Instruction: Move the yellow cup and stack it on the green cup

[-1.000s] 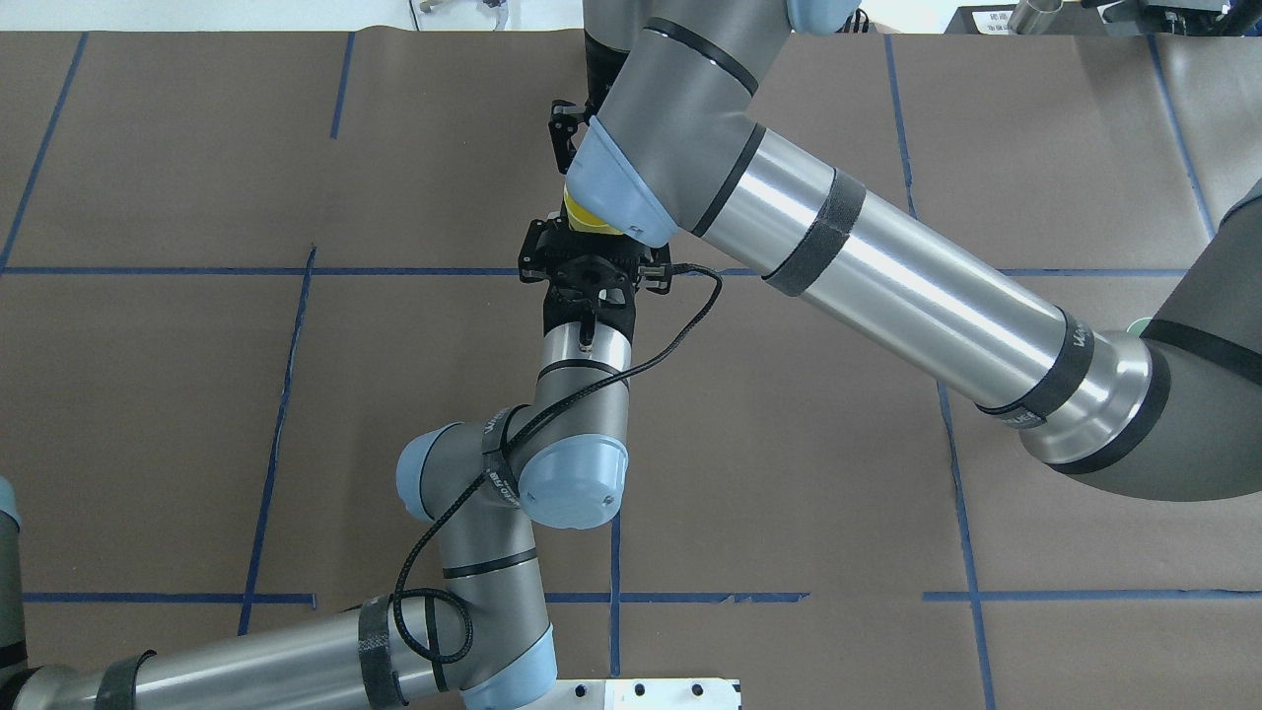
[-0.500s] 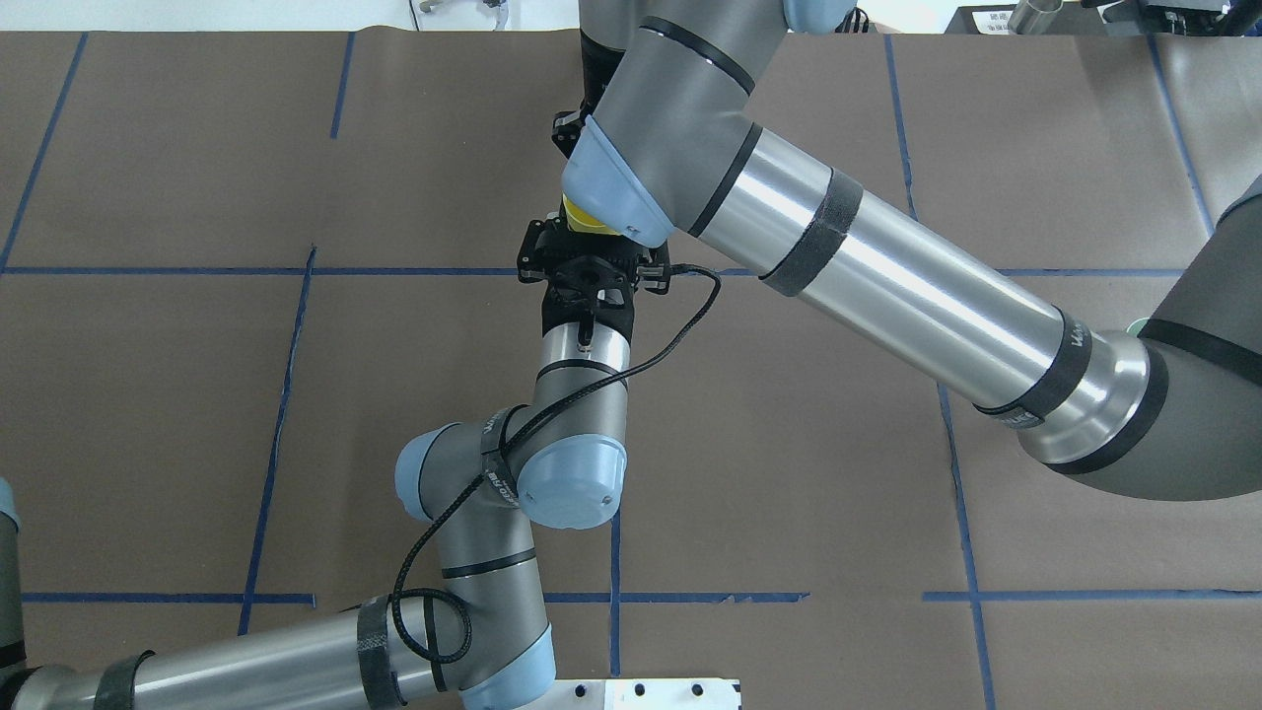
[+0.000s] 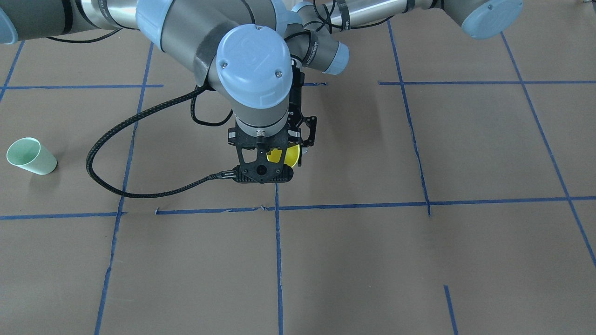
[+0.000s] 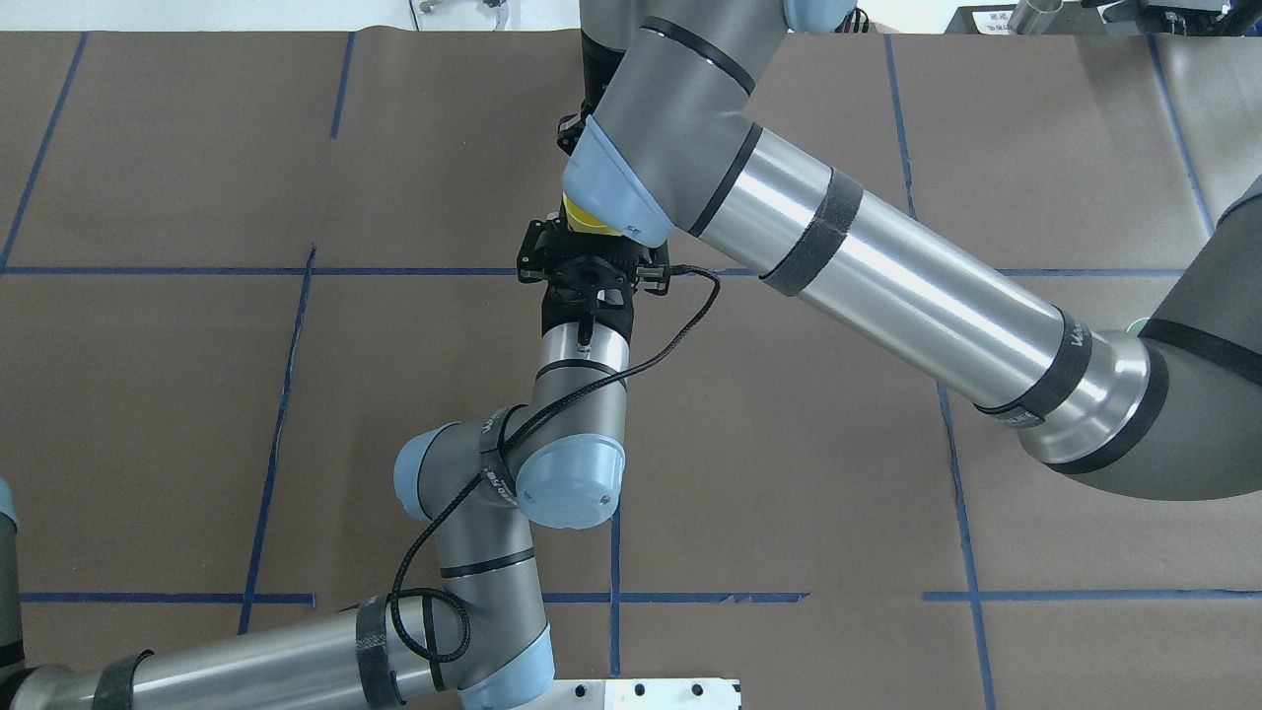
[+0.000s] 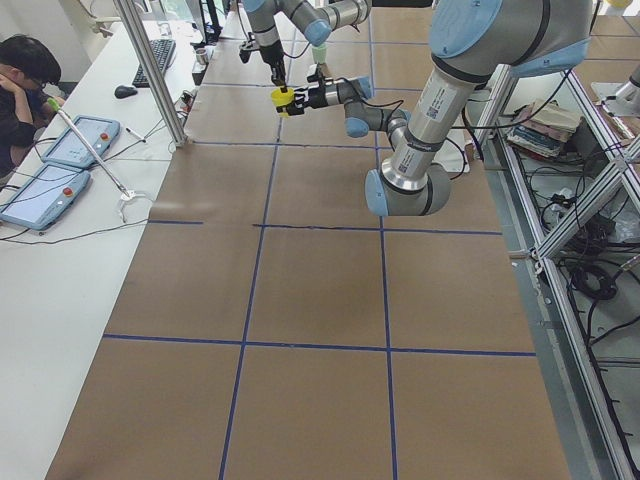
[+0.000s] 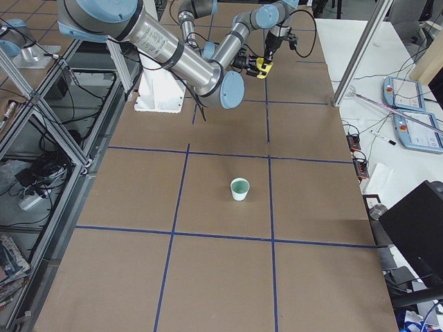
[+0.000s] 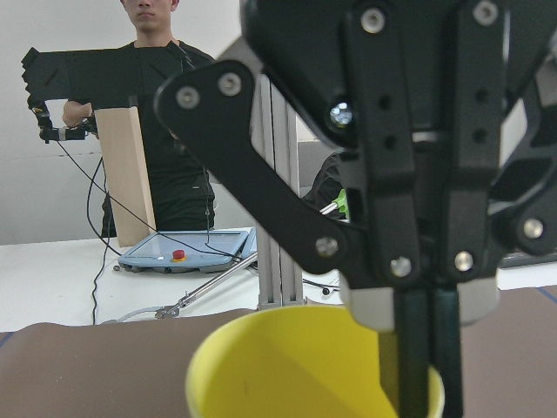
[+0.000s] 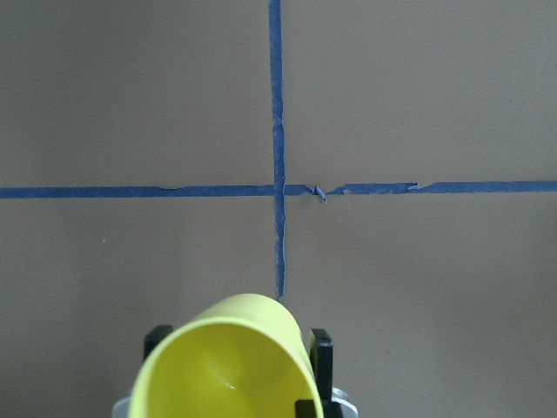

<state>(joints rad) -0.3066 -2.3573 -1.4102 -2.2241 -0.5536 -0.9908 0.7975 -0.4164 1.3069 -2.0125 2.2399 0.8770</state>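
The yellow cup (image 3: 285, 156) hangs upright in the air over the middle of the table, between both grippers. My right gripper (image 7: 416, 357) comes down from above and is shut on the cup's rim (image 7: 287, 374), one finger inside and one outside. My left gripper (image 4: 592, 242) reaches in level from the robot's side, and its fingers (image 8: 320, 348) flank the cup's body (image 8: 226, 366) and look closed on it. The green cup (image 3: 30, 157) stands upright and alone on the table far to the robot's right, also seen in the exterior right view (image 6: 239, 189).
The brown table cover (image 3: 419, 260) carries a grid of blue tape lines. The right wrist cable (image 3: 116, 139) loops over the table toward the green cup. An operator (image 5: 25, 70) sits at a side bench with teach pendants (image 5: 55, 170). A metal post (image 5: 150, 70) stands at the table's far edge.
The right arm has stayed still while its gripper shut on the cup's rim. The left arm and the yellow cup have not moved.
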